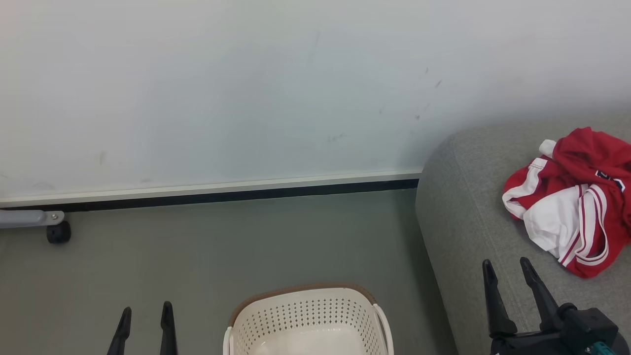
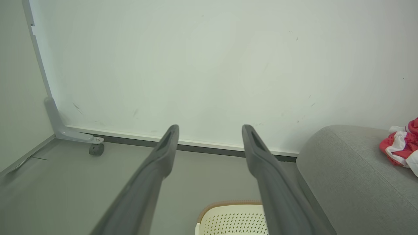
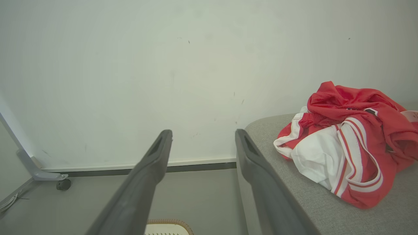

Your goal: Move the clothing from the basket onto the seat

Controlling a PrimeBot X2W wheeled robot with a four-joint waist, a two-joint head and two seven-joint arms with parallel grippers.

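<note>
left hand (image 1: pixel 147 306): slim matte-dark fingers, spread, nothing held
right hand (image 1: pixel 506 260): fingers spread, empty, over seat edge
basket (image 1: pixel 305 315): cream perforated plastic, brown rim, set on floor (image 1: pixel 207 256)
clothing (image 1: pixel 572 207): crumpled red-and-white fabric, laid on seat
seat (image 1: pixel 463 207): grey woven upholstery, rounded corner

I log: white scuffed wall (image 1: pixel 246 88); grey floor (image 1: pixel 222 246); white skirting (image 1: pixel 212 188) over a dark strip; grey leg (image 1: pixel 29 218) on black caster (image 1: pixel 58 232)
</note>
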